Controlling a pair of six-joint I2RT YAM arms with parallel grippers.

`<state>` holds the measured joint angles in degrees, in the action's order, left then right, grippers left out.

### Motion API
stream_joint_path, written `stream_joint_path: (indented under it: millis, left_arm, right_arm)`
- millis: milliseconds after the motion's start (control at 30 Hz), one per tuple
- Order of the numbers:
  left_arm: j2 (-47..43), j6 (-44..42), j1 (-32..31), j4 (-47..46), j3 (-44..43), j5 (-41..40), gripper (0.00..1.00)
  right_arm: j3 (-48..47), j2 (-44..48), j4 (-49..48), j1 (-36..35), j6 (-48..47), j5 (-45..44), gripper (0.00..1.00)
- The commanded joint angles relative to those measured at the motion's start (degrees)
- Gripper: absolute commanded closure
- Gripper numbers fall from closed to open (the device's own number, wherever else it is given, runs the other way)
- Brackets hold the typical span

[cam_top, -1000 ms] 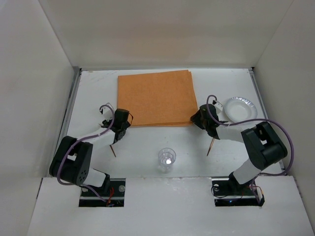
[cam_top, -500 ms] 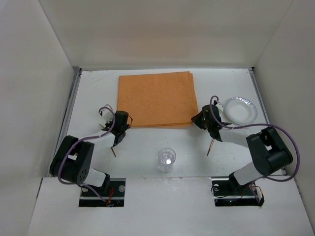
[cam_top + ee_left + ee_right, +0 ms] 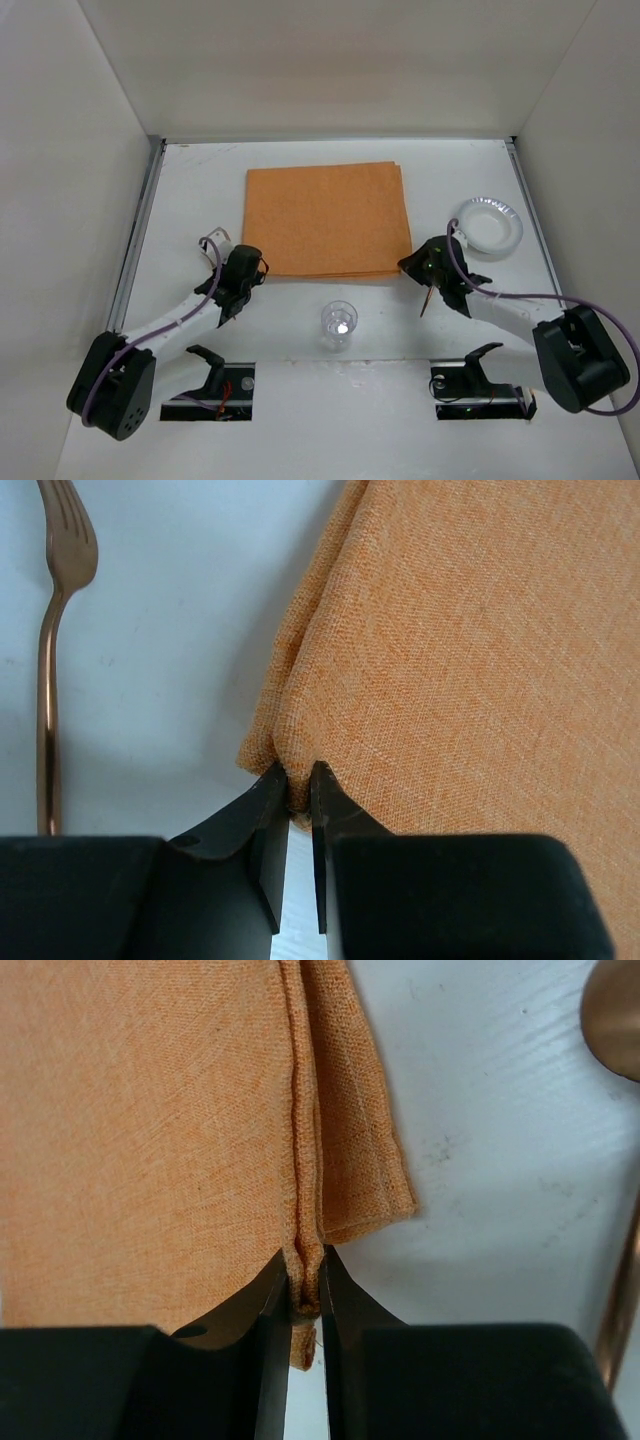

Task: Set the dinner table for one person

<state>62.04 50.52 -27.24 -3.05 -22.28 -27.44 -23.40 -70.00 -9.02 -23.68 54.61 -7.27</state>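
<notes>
**Both grippers clamped on the near corners of the placemat**

Left gripper (image 3: 300,780): the fingers (image 3: 268,825) are drawn narrow and pinch one corner of the orange placemat (image 3: 450,660) between their tips. The cloth bunches into a small fold right at the tips, then spreads ahead and to the right of them. Left of the fingers, apart from the cloth, a copper fork (image 3: 48,700) lies flat with its tines pointing away.

Right gripper (image 3: 305,1270): the fingers are narrow and grip the hemmed edge of the placemat where its layers fold over. The cloth extends ahead and to the left of them. Right of the fingers, apart from the cloth, lies a copper utensil (image 3: 615,1300), only partly in view.

The dinner table (image 3: 200,190) lies directly beneath both finger pairs and carries the placemat. Between the two grippers, nearer the arm bases, a clear glass (image 3: 339,322) stands upright. Outward of the right fingers, a white plate (image 3: 489,222) sits near the right rail, apart from the cloth.
</notes>
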Motion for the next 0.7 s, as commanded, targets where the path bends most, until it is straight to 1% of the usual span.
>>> stream_joint_path:
  millis: [0,133,233,300,333,367,433,467,533,667]
  left_arm:
    - [-3.06,2.03,-1.97,6.30,1.63,-3.76,0.95]
    - [-5.52,4.14,-4.96,9.72,2.86,-5.77,0.94]
    - [-7.19,5.02,-5.84,12.09,3.21,-6.92,0.93]
    - [-8.60,5.55,-5.84,13.50,3.56,-7.36,0.88]
    - [-9.56,5.73,-5.84,13.77,3.74,-7.89,0.83]
    - [-10.61,5.55,-5.84,14.03,3.83,-8.41,0.77]
    - [-12.81,4.59,-5.49,15.00,2.78,-9.12,0.69]
    - [-13.87,3.89,-5.49,15.70,1.73,-9.56,0.66]
    - [-16.06,1.96,-5.84,16.84,-0.21,-10.87,0.62]
    - [-19.50,-1.56,-6.98,16.24,-3.29,-12.99,0.58]
  right_arm:
    - [1.68,3.45,3.82,0.35,-0.47,-2.14,0.88]
    - [3.09,6.44,6.37,0.17,-0.29,-2.22,0.88]
    - [3.80,8.99,8.22,0.00,0.32,-2.40,0.87]
    - [3.71,9.88,9.10,-0.27,0.06,-2.84,0.85]
    - [3.54,10.31,9.54,-0.44,-0.20,-3.19,0.82]
    - [3.45,10.84,9.98,-0.53,-0.38,-3.54,0.76]
    - [2.92,12.24,10.86,-0.53,-0.56,-3.72,0.59]
    - [2.48,13.04,11.56,-0.62,-0.73,-3.72,0.53]
    - [1.26,14.62,13.23,-1.05,-1.61,-4.07,0.46]
    - [-0.94,17.96,16.39,-1.50,-3.63,-6.88,0.40]
